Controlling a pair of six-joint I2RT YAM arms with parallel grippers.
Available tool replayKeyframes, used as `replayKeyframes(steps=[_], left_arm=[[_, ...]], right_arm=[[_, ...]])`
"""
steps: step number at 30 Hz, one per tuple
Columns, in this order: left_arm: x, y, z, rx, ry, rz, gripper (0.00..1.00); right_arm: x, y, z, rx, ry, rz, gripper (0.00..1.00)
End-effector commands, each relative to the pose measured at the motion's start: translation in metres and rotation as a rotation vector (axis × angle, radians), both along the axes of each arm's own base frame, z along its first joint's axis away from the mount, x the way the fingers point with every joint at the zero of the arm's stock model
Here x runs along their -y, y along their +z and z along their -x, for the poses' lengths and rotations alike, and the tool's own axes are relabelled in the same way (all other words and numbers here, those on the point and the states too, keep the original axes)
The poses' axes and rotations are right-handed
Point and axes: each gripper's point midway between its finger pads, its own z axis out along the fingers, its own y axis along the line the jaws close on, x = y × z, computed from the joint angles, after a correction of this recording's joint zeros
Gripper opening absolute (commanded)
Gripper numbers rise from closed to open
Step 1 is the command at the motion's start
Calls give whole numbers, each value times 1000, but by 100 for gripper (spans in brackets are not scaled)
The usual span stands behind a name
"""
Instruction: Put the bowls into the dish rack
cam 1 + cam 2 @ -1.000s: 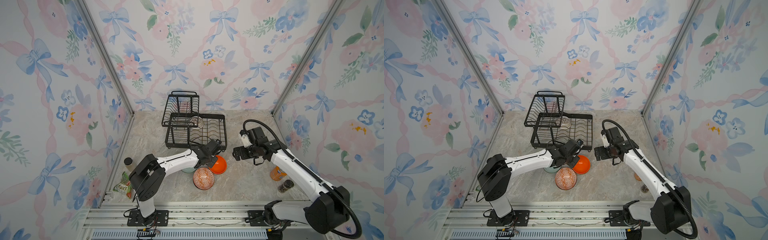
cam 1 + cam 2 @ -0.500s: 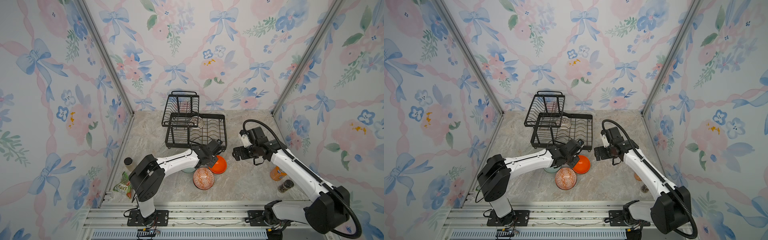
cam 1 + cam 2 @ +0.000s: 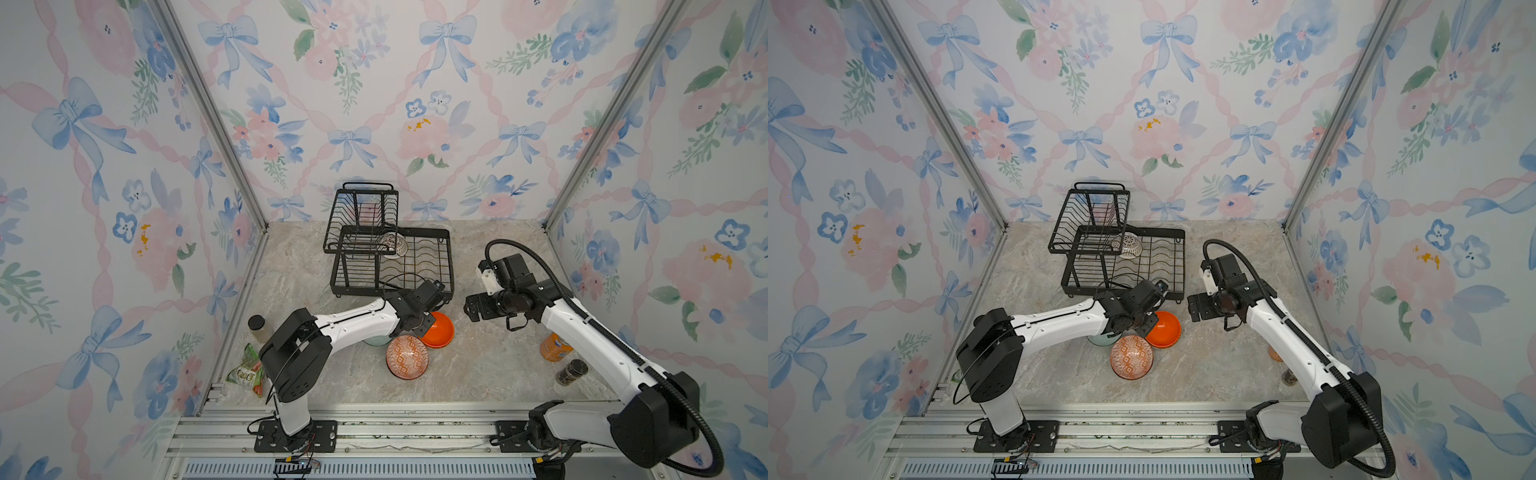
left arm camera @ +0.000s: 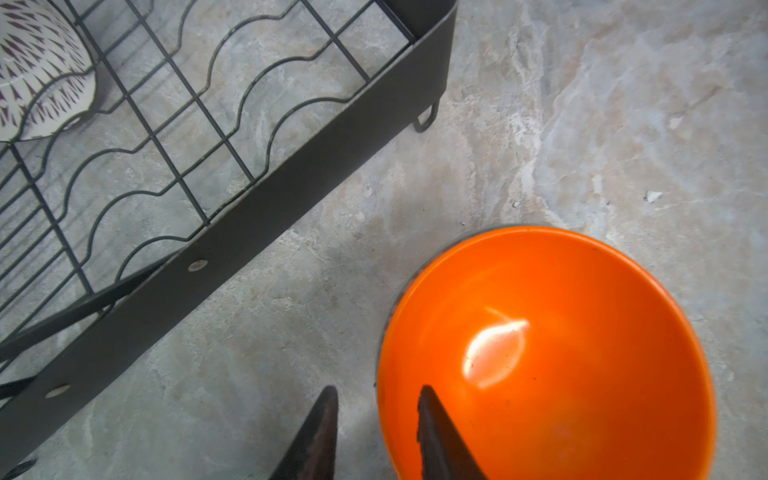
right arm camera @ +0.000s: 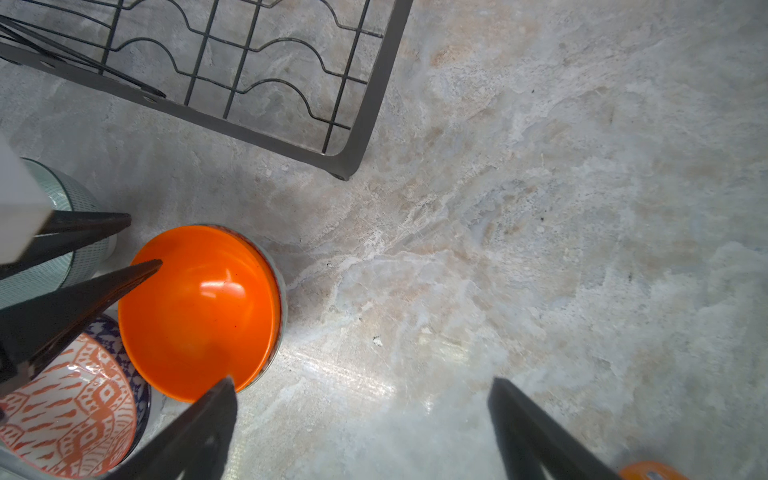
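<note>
Nearest, the orange-white patterned bowl is sitting at the front of the table. It seems to be stacked on a blue-white floral bowl, which is showing only a sliver of rim in the right wrist view.

Just behind, the plain orange bowl is resting upright. The left gripper is straddling its rim with jaws parted, one finger inside and one outside, neither pressing yet. The bowl is looking glossy, hard and light, so it is probably slippery and breakable. A pinch well down over the lip is looking like the safest hold. A pale edge is peeking out around it, so it may be nesting in another bowl; I cannot tell.

The green-white geometric bowl is hiding mostly beneath the left arm. The right gripper is hovering wide open and empty over bare table.

Farthest, the dish rack is holding the white-black patterned bowl on its side in the lower tray, partly screened by the upper basket.
</note>
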Motion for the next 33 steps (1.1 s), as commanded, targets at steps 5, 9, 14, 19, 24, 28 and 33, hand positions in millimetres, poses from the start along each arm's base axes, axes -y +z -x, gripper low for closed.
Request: replayKeyframes(steps=[5, 9, 14, 19, 24, 28, 33], left_arm=[[-6, -21, 5, -59, 10, -33, 24], [-7, -20, 5, -59, 13, -31, 17], [-9, -16, 4, -49, 17, -27, 7], [-9, -9, 3, -35, 19, -17, 0], [-8, -2, 2, -23, 19, -6, 0], [-8, 7, -1, -2, 25, 4, 0], [-6, 26, -3, 30, 23, 40, 0]], right_arm=[[-2, 1, 7, 1, 22, -1, 97], [-2, 0, 7, 0, 22, -1, 97], [-2, 1, 7, 2, 21, -1, 97], [-1, 2, 7, 5, 20, 1, 97], [-1, 2, 8, 6, 19, 0, 97], [-1, 2, 8, 9, 20, 2, 97], [0, 2, 8, 9, 19, 3, 97]])
